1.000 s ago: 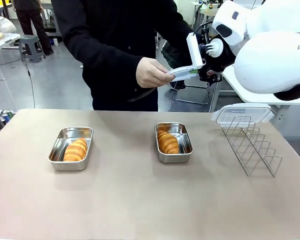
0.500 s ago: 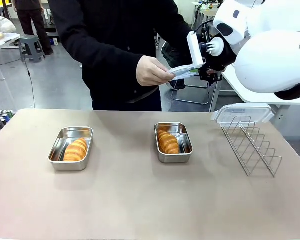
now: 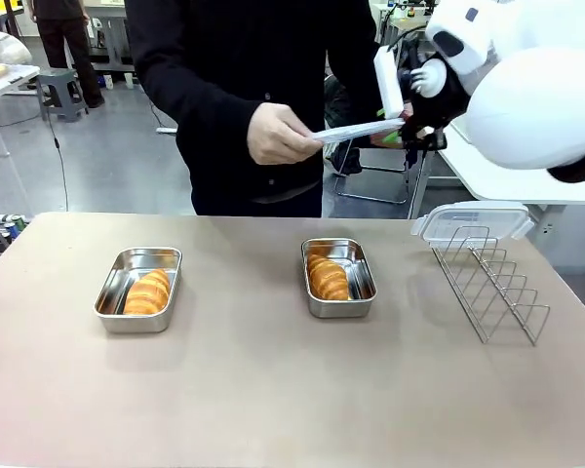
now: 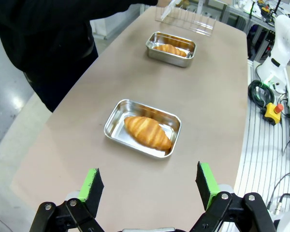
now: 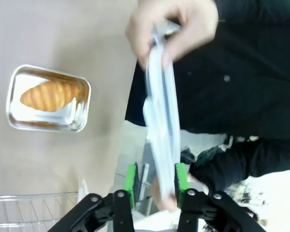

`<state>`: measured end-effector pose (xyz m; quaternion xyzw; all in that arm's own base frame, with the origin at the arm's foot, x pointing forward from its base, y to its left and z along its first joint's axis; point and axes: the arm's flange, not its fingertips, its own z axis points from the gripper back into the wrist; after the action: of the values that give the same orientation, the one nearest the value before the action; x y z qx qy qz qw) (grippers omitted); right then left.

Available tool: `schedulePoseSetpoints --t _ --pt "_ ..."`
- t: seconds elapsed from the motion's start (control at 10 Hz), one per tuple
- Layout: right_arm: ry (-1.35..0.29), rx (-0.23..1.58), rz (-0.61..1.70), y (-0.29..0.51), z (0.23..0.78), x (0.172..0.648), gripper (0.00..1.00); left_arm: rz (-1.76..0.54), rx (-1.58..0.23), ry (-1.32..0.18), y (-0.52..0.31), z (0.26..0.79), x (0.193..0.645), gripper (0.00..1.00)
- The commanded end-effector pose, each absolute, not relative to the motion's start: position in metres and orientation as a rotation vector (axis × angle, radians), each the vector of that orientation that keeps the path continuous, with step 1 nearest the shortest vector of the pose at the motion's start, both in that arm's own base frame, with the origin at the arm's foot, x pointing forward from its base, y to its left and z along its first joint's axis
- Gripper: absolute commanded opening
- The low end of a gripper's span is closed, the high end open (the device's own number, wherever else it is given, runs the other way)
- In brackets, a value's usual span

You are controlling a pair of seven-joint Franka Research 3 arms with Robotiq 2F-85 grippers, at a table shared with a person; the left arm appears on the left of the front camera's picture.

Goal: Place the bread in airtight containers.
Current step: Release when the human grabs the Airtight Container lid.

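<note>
Left croissant (image 3: 148,292) down in the left tub (image 3: 136,323), middle croissant (image 3: 328,279) down in the middle tub (image 3: 339,308), both uncovered on the table (image 3: 273,390), so looks like the lid stage: clear lid (image 3: 356,130) held up high by the person's hand (image 3: 278,134), right gripper opening to let it go. Calls next for lowering that lid flat onto a tub and snapping it shut, with the second lid (image 3: 473,222) waiting at the wire rack (image 3: 492,292). From the right wrist, clearer than from the front: green pads (image 5: 131,181) parted around the lid's edge; from the left wrist: left gripper (image 4: 149,186) spread wide, empty, hovering near the left tub.
</note>
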<state>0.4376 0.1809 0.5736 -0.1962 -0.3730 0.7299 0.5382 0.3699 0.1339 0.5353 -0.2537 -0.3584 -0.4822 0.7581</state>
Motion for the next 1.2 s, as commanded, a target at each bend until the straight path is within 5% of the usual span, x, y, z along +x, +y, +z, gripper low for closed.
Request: schedulePoseSetpoints --t 0.0,0.1,0.2,0.6,1.1 --pt "-0.790 -0.390 1.549 0.162 0.607 0.433 1.00 -1.061 -0.564 -0.813 0.134 0.537 0.371 1.00" --pt "-0.760 -0.270 1.408 0.137 0.615 0.434 0.92 -1.061 -0.564 -0.813 0.134 0.537 0.371 1.00" --pt "-0.720 -0.172 1.276 0.106 0.619 0.435 1.00 -1.061 -0.564 -0.813 0.134 0.537 0.371 1.00" --pt "-0.644 0.171 0.867 -0.034 0.597 0.411 1.00 -1.061 -0.564 -0.813 0.134 0.537 0.371 1.00" --pt "-0.880 0.409 0.683 -0.125 0.542 0.366 1.00 -1.061 -0.564 -0.813 0.134 0.537 0.371 1.00"
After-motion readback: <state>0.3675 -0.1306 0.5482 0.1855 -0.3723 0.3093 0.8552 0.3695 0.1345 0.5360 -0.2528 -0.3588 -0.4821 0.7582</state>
